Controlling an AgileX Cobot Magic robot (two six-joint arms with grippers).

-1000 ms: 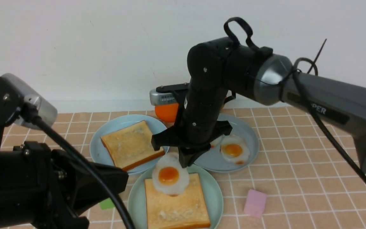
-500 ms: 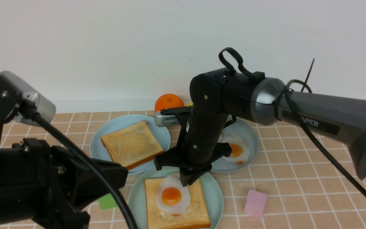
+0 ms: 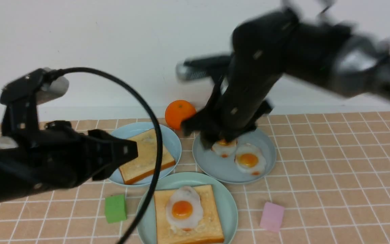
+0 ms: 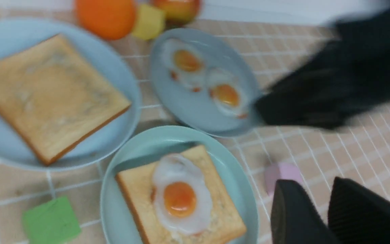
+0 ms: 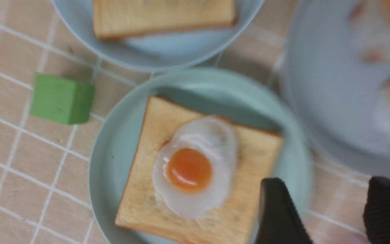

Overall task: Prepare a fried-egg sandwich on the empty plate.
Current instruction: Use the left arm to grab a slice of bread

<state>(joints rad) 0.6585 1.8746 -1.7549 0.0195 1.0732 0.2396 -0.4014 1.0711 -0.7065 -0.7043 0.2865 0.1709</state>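
The left arm (image 3: pixel 29 166) is reaching in low from the left side and is lying almost level. The left gripper (image 3: pixel 129 152) is pointing toward the middle. In the left wrist view its two fingers (image 4: pixel 293 217) are standing a little apart, with nothing between them. The right arm (image 3: pixel 317 51) is coming from the upper right and is showing blurred. Its wrist (image 3: pixel 245 98) is bending down, so the right gripper (image 3: pixel 212 134) is pointing downward. In the right wrist view its fingers (image 5: pixel 276 213) are standing wide apart and gripping nothing.
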